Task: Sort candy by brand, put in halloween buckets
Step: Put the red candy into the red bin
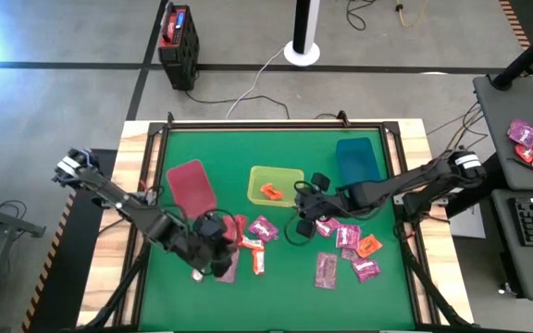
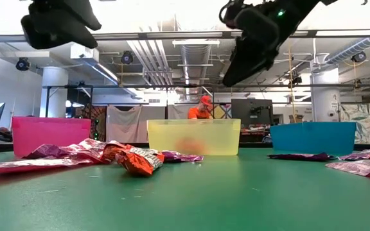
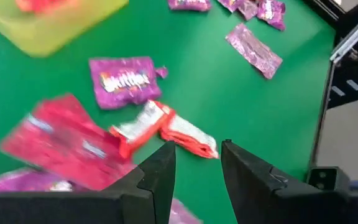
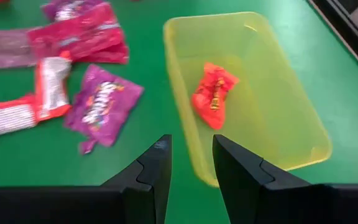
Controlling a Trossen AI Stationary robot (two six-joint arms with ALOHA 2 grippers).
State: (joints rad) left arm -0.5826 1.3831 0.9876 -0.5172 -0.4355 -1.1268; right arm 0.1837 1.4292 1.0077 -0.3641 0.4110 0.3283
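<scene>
Left gripper (image 1: 216, 248) hung over the near-left part of the green table (image 1: 285, 287), fingers (image 3: 160, 177) slightly apart and empty, above an orange-and-white packet (image 3: 166, 129) that lay flat on the mat. Beside that packet sat a magenta Skittles packet (image 3: 124, 79) and a reddish-pink packet (image 3: 67, 144), more pink ones farther off. Right gripper (image 1: 305, 205) was just beside the near edge of the yellow-green bin (image 1: 276, 185), fingers (image 4: 151, 174) parted with a narrow gap, nothing between them. 1 orange packet (image 4: 213, 94) lay inside that bin, crumpled, on its floor. Crimson bin (image 1: 191, 185) stood left of the yellow-green one, teal bin (image 1: 357, 159) right of it; both looked to hold no candy from above. A cluster of about 6 loose packets (image 1: 345, 252), mostly magenta with 1 orange, was spread on the mat near the right arm. 6 or so packets (image 1: 253, 242) lay around the left gripper. In the low view both grippers were raised clear of the table surface. Black box with red top (image 1: 178, 39) and a white disc with pole (image 1: 302, 48) stood on the floor beyond the table.
</scene>
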